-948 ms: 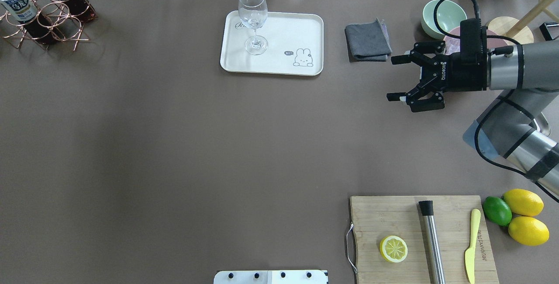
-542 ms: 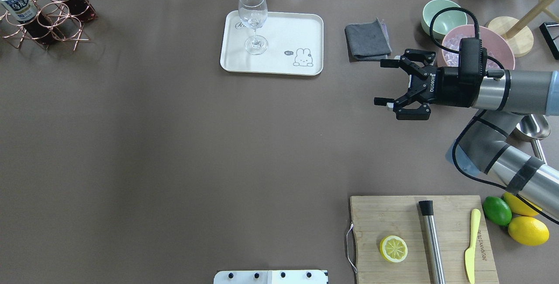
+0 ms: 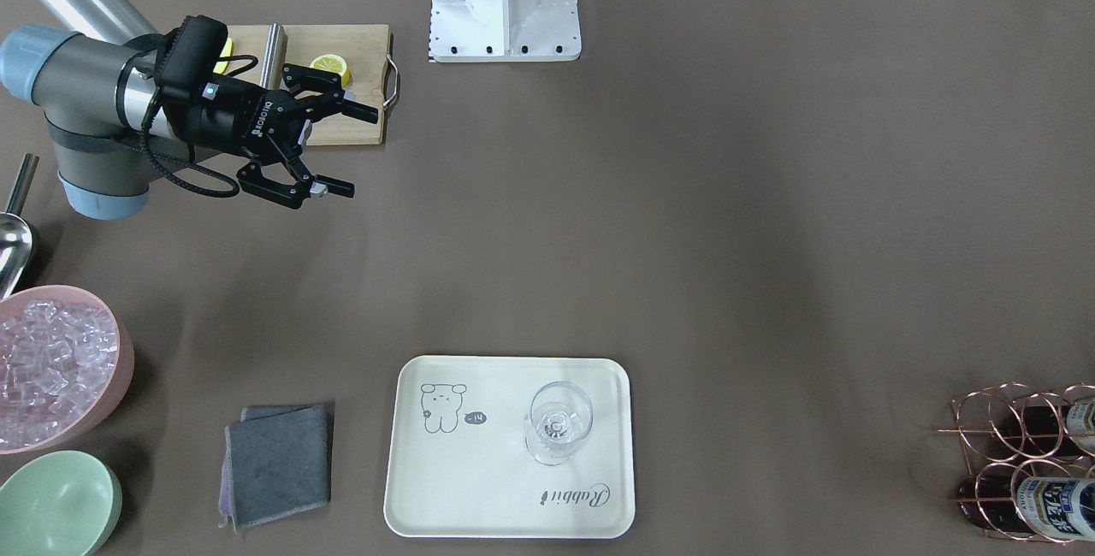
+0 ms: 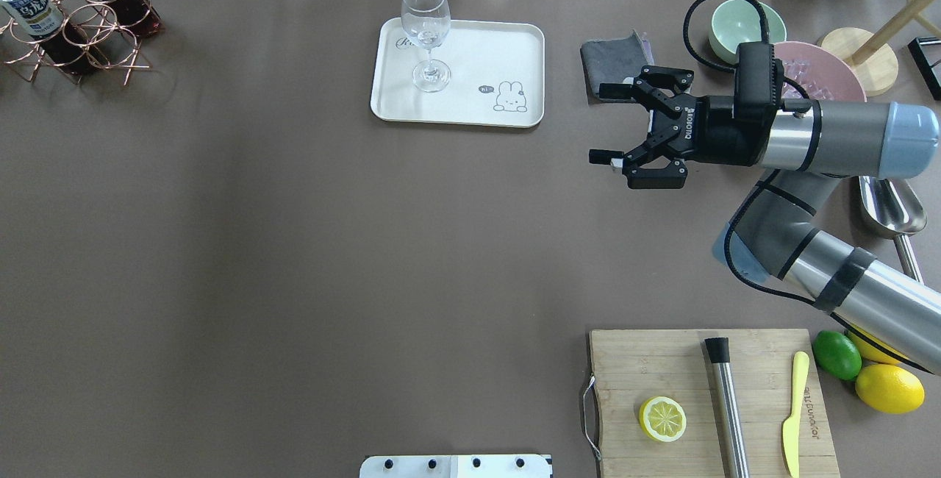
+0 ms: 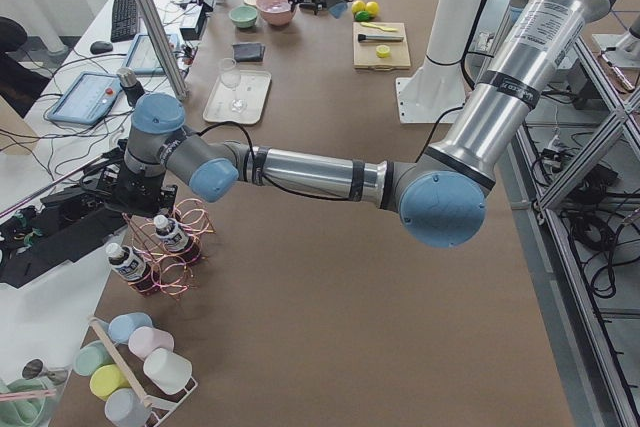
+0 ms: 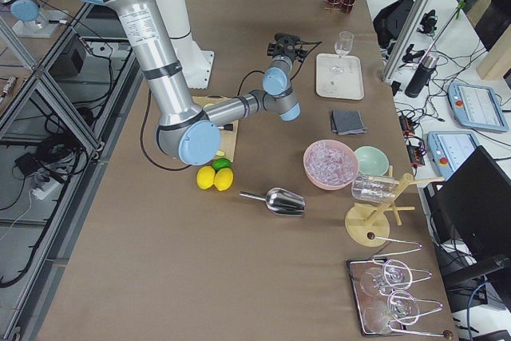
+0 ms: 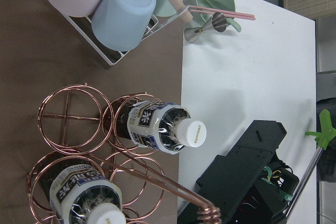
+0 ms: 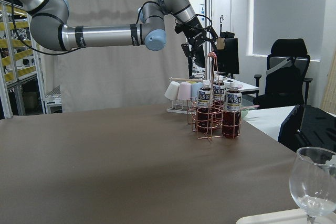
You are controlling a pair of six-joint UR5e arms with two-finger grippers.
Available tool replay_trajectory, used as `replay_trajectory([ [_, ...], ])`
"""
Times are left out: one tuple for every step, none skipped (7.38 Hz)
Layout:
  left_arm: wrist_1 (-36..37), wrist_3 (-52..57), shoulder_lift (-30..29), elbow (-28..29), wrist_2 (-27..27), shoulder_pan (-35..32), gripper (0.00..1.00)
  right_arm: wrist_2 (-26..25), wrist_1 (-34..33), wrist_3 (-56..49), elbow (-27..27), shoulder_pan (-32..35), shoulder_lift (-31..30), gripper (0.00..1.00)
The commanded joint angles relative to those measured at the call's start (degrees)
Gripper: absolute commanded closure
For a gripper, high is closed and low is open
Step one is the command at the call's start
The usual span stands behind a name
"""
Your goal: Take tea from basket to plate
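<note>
Just beneath our left gripper [image 5: 135,197], whose fingers are spread wide, the tea [image 7: 157,128] stands upright in the basket [image 7: 67,115], cap towards us, so this arm is much the nearer. Farther along lies the plate [image 4: 470,51]; beyond it our right gripper [image 4: 604,125] hovers, spread wide and empty.

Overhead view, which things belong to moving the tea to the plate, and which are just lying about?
Job: tea bottles, basket, plate.
Lying about: wine glass, grey cloth, cutting board, lemon half, mint bowl, pink bowl, scoop.
</note>
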Motion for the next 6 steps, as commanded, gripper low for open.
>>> replay_trajectory([
  [-0.31, -2.07, -1.30, 0.85, 2.76, 2.25, 0.10, 0.05, 0.06, 0.03, -0.18, -1.02, -0.25, 0.00],
  [-0.31, -3.81, -1.31, 0.85, 2.77, 2.26, 0.28, 0.05, 0.06, -0.14, -0.27, -1.02, -1.04, 0.00],
  [-0.31, -5.05, -1.31, 0.85, 2.42, 2.09, 0.84, -0.04, -0.11, -0.23, -0.27, -1.19, -0.53, 0.00],
  [-0.05, -4.54, -1.22, 0.76, 2.24, 1.83, 1.00, -0.13, -0.11, -0.32, -0.19, -1.45, 0.08, 0.00],
  [0.30, -3.14, -1.13, 0.76, 0.67, 1.04, 1.00, -0.13, -0.11, -0.23, -0.19, -1.63, 1.05, 0.00],
  [1.87, -0.86, -1.22, 0.06, -1.17, 0.34, 1.00, -0.13, -0.03, -0.23, -0.10, -1.72, 1.06, 0.00],
])
